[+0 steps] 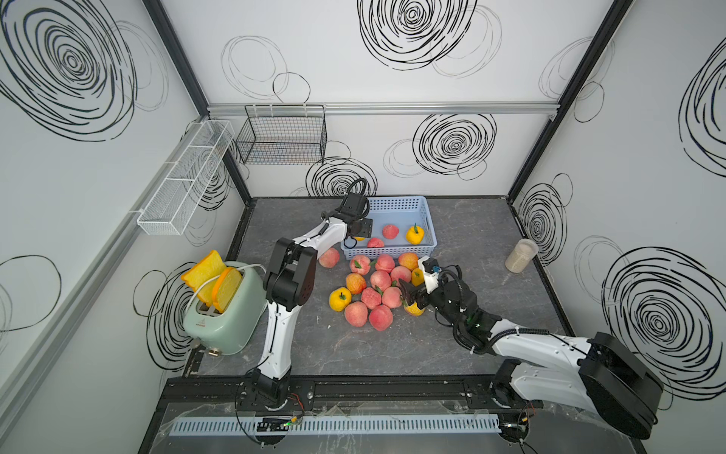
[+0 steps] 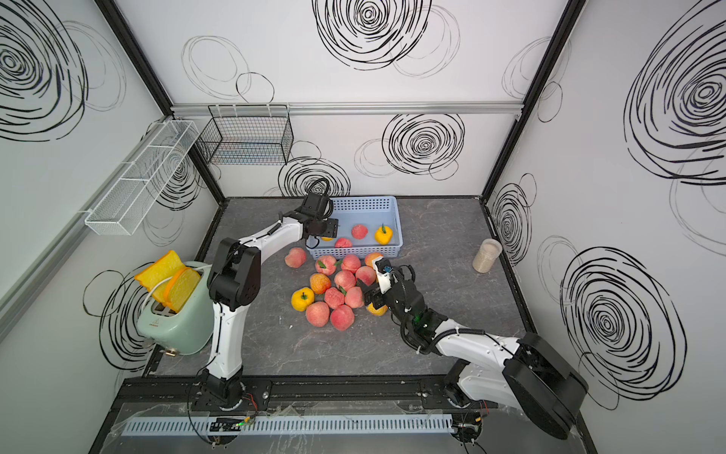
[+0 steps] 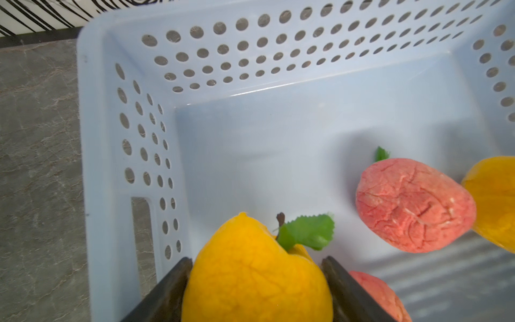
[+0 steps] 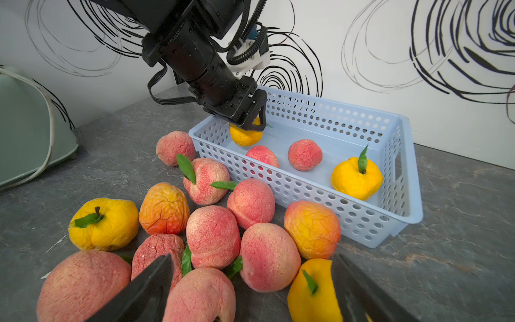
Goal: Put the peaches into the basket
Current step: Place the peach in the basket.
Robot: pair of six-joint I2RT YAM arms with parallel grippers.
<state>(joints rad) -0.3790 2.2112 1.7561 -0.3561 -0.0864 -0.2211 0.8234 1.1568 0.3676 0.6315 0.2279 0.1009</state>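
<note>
Hanging at the left end of the basket (image 1: 396, 200) in a top view, your left hand (image 3: 256, 262) is clamped on a yellow peach (image 4: 245, 137); lower it before letting go so it doesn't bounce off the three already inside. Your right hand (image 4: 252, 260) is spread wide and empty over the peaches (image 1: 380, 280) piled mid-frame on the tabletop (image 1: 491, 243). Toaster (image 1: 222, 314) logo: too small to read.

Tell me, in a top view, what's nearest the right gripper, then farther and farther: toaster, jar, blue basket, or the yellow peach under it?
From the right gripper:
1. Yellow peach, right under it.
2. Blue basket, farther back.
3. Jar, off to the right side.
4. Toaster, far left.
</note>
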